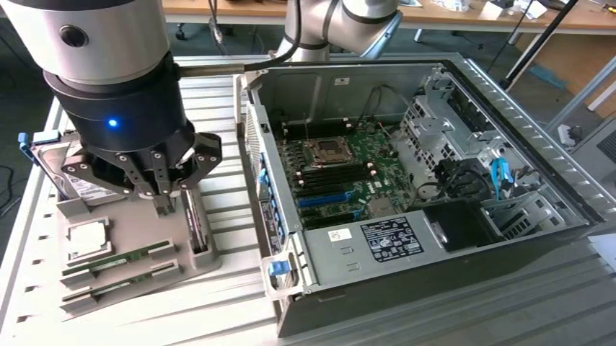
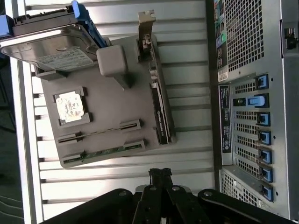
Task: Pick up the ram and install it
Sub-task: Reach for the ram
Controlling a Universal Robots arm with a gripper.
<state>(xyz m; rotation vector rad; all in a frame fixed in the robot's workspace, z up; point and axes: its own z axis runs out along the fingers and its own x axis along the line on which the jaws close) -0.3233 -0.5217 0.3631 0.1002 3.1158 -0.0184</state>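
Two long green sticks stand on edge in the parallel slots of a grey holder plate on the slatted worktop: one ram in the slot nearer the square silver processor chip, and a second ram in the slot just beyond it, at the plate's edge. Neither stick is touched. The pincer is clenched, its dark fingertips pressed together with nothing between them, and it hangs over the holder plate in the exterior view, above the rams and close to the dark expansion card. That card stands upright along the side of the plate toward the computer case, its metal bracket at one end. A hard drive in a blue-edged carrier rests tilted at the end of the plate away from the rams, beside a raised grey block. The case lies on its side at the exterior view's right, with its side panel off, showing the green motherboard, with the power supply below it in that picture. From the wrist, the case's rear face shows perforated grilles and a column of blue slot tabs. A blue light glows on the black wrist body above the pincer.
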